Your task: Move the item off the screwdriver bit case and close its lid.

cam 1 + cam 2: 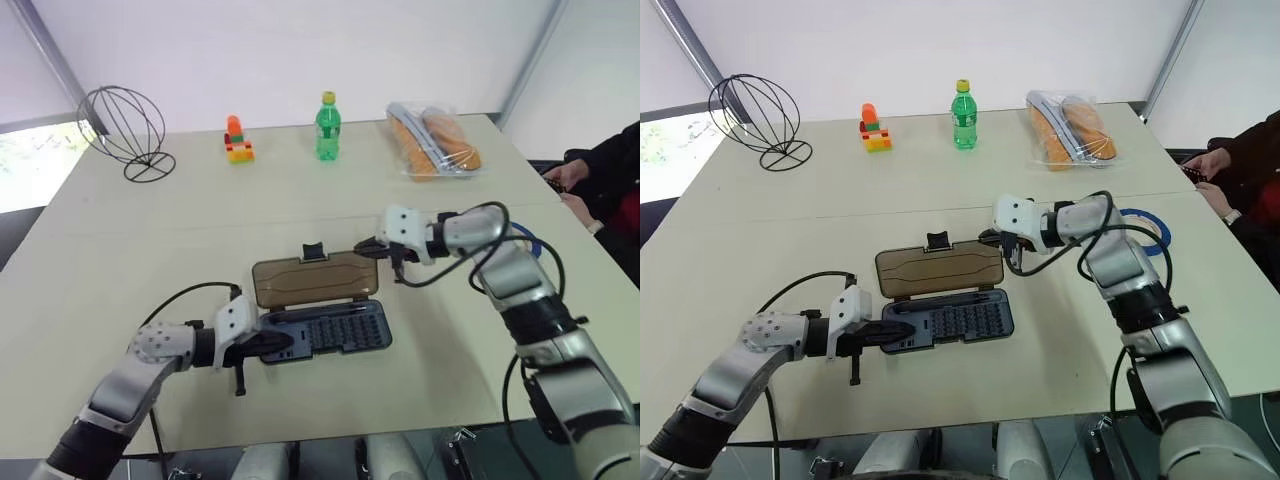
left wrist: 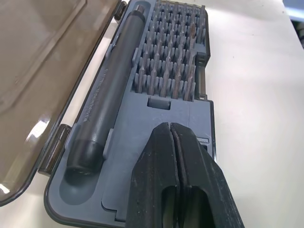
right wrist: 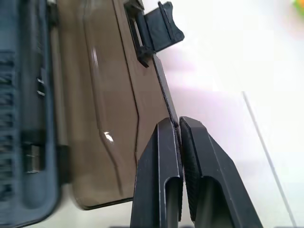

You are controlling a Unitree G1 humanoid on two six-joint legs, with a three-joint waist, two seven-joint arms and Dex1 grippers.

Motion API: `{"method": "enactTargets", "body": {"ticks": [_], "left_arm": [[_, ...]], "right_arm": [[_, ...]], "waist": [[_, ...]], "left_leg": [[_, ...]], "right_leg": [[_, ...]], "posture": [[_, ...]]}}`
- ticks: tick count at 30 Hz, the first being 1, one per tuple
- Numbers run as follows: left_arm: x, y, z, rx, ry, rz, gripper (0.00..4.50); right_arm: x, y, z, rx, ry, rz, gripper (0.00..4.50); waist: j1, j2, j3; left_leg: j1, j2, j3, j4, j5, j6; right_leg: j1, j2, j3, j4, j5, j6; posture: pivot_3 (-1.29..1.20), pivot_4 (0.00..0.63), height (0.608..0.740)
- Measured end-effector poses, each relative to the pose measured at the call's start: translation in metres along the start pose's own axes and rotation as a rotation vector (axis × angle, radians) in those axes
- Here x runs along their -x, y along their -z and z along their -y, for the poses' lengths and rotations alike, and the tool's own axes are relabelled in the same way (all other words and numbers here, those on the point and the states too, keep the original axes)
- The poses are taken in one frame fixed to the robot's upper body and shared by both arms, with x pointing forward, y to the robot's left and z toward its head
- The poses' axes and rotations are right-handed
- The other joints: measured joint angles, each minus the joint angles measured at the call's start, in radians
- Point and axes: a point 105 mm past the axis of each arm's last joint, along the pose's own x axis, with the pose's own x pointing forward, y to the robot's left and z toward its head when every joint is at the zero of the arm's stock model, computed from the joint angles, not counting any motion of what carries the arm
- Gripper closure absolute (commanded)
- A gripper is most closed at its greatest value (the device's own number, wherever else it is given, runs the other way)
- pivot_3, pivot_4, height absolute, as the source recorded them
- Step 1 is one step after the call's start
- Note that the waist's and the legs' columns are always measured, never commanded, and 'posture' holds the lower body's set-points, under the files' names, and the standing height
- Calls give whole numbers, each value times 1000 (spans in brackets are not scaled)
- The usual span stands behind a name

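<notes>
Table [image 1: 300,200]: broad pale top; it carries everything listed below.
Wire basket [image 1: 123,128]: dark round frame on a ring foot, far left corner.
Bag [image 1: 432,140]: clear wrapper with orange contents, far right.
Case [image 1: 330,330]: flat grey-blue box lying open near the middle of the table; rows of small bits fill its right part, and a dark screwdriver handle [image 2: 104,102] lies in the channel along its far side.
Lid [image 1: 315,278]: smoky-brown panel hinged to the far long side of the case, laid back open; a small black latch tab [image 1: 314,251] stands on its far edge.
Tape ring [image 1: 1145,232]: blue with a pale inner rim, flat on the table to the right of the case, well apart from it and partly hidden behind the right arm.
Bottle [image 1: 327,127]: green, yellow cap, upright, far centre.
Toy [image 1: 238,139]: small stack of orange, green and yellow blocks, left of the bottle.
Left gripper [image 1: 268,345]: fingers pressed together, tips resting on the near-left end of the case.
Right gripper [image 1: 372,250]: fingers pinching the thin edge of the lid at its far right corner.
Person's hand [image 1: 562,178]: at the far right edge of the table.
</notes>
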Motion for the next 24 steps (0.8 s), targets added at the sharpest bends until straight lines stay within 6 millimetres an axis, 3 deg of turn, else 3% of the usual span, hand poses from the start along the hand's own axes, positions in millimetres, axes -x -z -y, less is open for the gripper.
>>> {"method": "enactTargets", "body": {"ticks": [5,13,19,21,24], "left_arm": [[-1,-1,-1,53,-1,20,4500],[1,-7,-7,205,-43,92,4500],[27,-20,-14,368,-74,149,4500],[35,-31,-14,398,-66,193,4500],[49,-52,-29,409,-120,284,4500]], "right_arm": [[5,-4,-11,39,59,-9,4474],[3,-3,-12,80,87,-20,4474],[-2,2,-15,95,65,-22,4474],[-2,2,-15,104,62,-20,4474],[-2,2,-14,118,60,-19,4474]], "waist": [[-1,0,0],[-4,-1,1],[-3,-4,7],[-1,-5,9],[2,-8,12]], "left_leg": [[-1,0,0,0,0,0],[-10,1,0,1,0,0],[-13,1,0,1,0,0],[-13,1,0,1,0,0],[-13,0,0,1,0,0]], "right_leg": [[-1,0,0,0,-2,3],[-11,1,0,1,1,3],[-13,1,-1,0,2,1],[-13,0,-1,0,2,1],[-13,0,-1,0,2,1]], "posture": [[0,150,740],[0,150,740],[0,150,740],[0,150,740],[0,150,740]]}}
